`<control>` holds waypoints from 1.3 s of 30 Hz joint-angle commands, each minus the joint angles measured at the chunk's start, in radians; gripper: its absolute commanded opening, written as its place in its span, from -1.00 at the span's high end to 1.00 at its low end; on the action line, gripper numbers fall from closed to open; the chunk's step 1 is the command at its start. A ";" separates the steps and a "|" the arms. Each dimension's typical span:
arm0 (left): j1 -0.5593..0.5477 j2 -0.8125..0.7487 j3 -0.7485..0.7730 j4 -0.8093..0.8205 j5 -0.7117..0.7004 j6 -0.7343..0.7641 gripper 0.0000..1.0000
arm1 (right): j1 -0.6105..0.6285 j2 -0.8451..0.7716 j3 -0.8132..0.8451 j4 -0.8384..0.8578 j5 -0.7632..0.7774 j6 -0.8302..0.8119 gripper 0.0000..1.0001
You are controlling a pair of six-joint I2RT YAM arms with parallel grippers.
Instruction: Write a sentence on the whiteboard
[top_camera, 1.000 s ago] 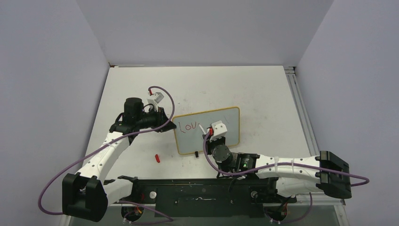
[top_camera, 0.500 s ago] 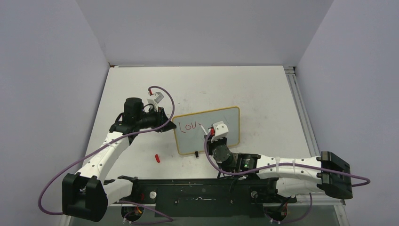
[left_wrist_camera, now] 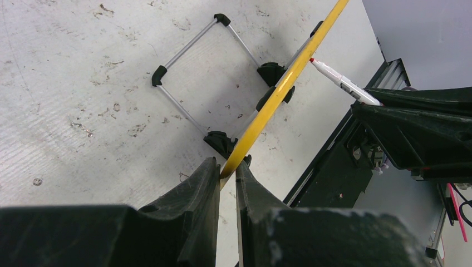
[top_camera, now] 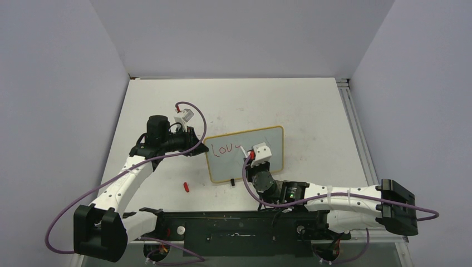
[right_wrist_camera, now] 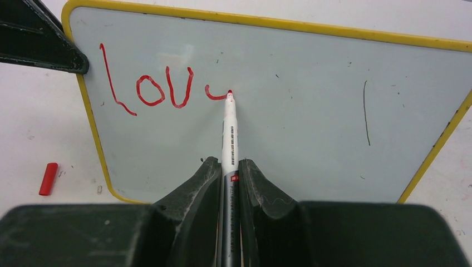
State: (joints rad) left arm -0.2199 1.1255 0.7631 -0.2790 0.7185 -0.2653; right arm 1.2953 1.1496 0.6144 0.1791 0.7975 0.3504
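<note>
Pale lilac walls [top_camera: 239,33] on three sides of a white, scuffed table [top_camera: 311,105]; near its middle, between the two arms, the whiteboard [top_camera: 225,167], white and glossy with a thin yellowish rim and rounded corners, propped at a slant with the written face toward the arm bases; on the upper left part of the board, the sentence [right_wrist_camera: 167,92] in thin red strokes, only begun: readable as "Lov", then one small open curve. Left gripper [left_wrist_camera: 227,164] closed tight on the left edge of the board, the yellow rim pinched between the two dark fingers [left_wrist_camera: 195,189]; seen in the right wrist view as a dark shape at the upper left corner. Right gripper [right_wrist_camera: 227,162] closed on a marker [right_wrist_camera: 229,133], the grey and white body clamped between the fingers and pointing away from the wrist; red tip touching the board just at the end of the last curve. Behind the board, in the left wrist view, a thin wire frame [left_wrist_camera: 189,46] with black corner pieces lying on the table, two of these pieces just beside the rim; toward the right side of the board, one thin dark upright line [right_wrist_camera: 365,114]; on the table near the lower left corner of the board, apart from it, a small red cap [top_camera: 186,187].
</note>
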 commanded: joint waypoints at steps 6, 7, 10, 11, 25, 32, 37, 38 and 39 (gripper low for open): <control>-0.001 -0.027 0.020 0.007 0.006 0.005 0.79 | -0.017 0.014 0.031 0.085 0.015 -0.051 0.89; 0.000 -0.027 0.021 0.008 0.006 0.005 0.78 | -0.018 0.018 0.033 0.089 0.013 -0.051 0.89; -0.001 -0.025 0.021 0.008 0.008 0.005 0.79 | -0.019 0.028 0.034 0.101 0.005 -0.055 0.89; 0.000 -0.024 0.021 0.008 0.009 0.005 0.78 | -0.019 0.031 0.036 0.104 0.003 -0.056 0.89; 0.000 -0.025 0.022 0.008 0.009 0.005 0.79 | -0.019 0.050 0.036 0.125 -0.028 -0.061 0.89; -0.002 -0.024 0.021 0.008 0.009 0.005 0.79 | -0.017 0.058 0.031 0.119 -0.040 -0.051 0.89; -0.002 -0.027 0.020 0.008 0.010 0.005 0.79 | -0.013 0.062 0.026 0.113 -0.044 -0.036 0.89; -0.002 -0.028 0.020 0.008 0.010 0.005 0.79 | -0.013 0.064 0.024 0.112 -0.044 -0.034 0.89; -0.002 -0.028 0.020 0.008 0.010 0.005 0.79 | -0.013 0.064 0.024 0.110 -0.044 -0.031 0.89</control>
State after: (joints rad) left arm -0.2199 1.1255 0.7631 -0.2790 0.7113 -0.2581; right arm 1.2884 1.1896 0.6170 0.2756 0.7578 0.3004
